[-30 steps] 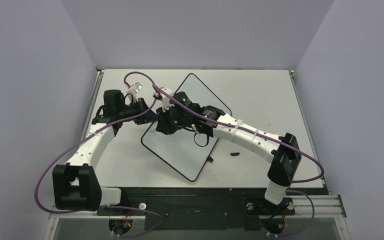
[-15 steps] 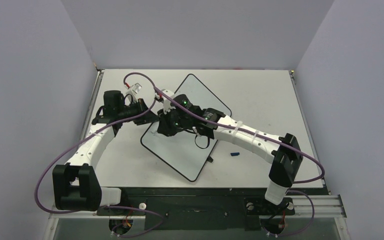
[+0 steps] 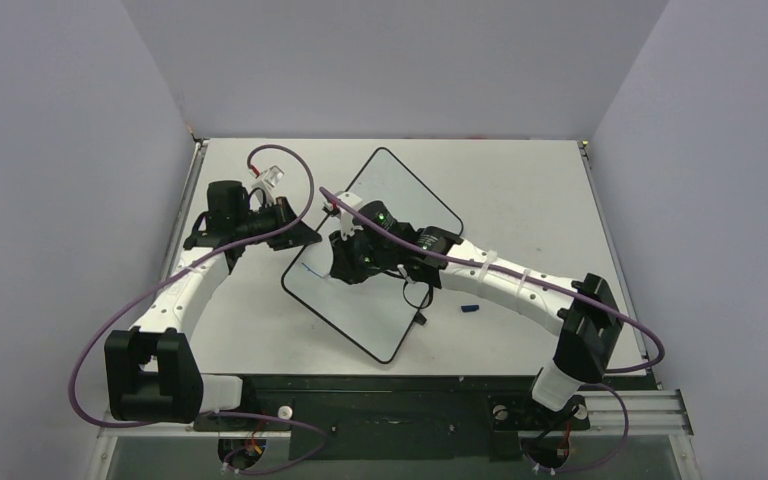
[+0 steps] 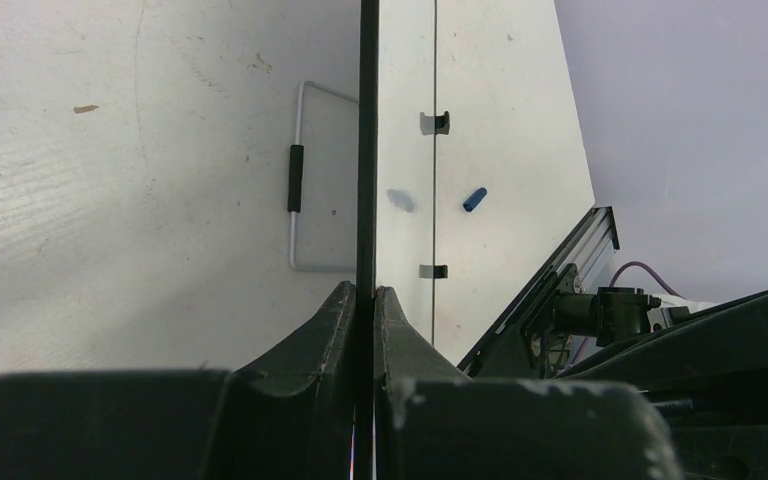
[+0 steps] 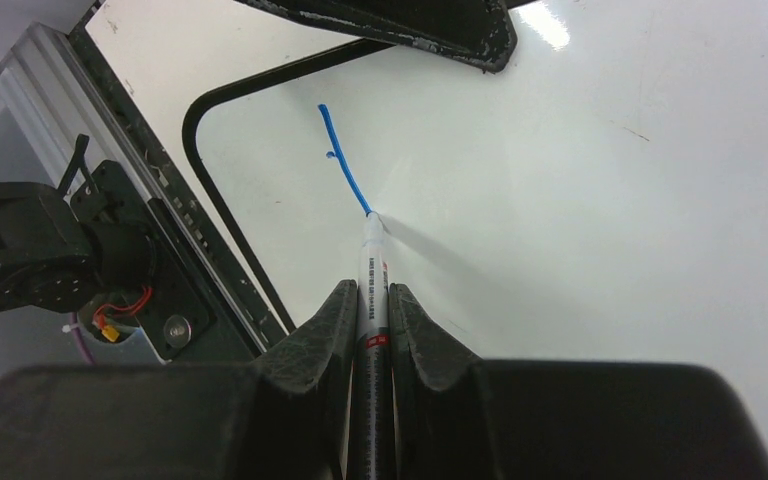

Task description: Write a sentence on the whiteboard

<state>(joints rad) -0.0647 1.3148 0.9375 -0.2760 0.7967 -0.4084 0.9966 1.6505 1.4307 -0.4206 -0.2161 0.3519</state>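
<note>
While the board [image 3: 360,318] stands tilted cornerwise at the middle of the table [image 3: 530,180], its rim at the left corner is pinched between the pressed-together fingers of the left gripper [image 4: 366,293]. In the left wrist view that black rim is seen edge-on, running straight up from the fingertips. A marker [image 5: 372,262] is clamped in the right gripper [image 5: 371,292], whose fingers are closed tight on its barrel. The marker's tip is set down on the glossy surface near the board's left corner. A short blue stroke [image 5: 344,165], the only writing in view, is shown running from that tip towards the rounded rim, with a small tick on one side. A small blue cap [image 3: 469,308] is seen lying on the table just right of the board's near-right edge, apart from it.
</note>
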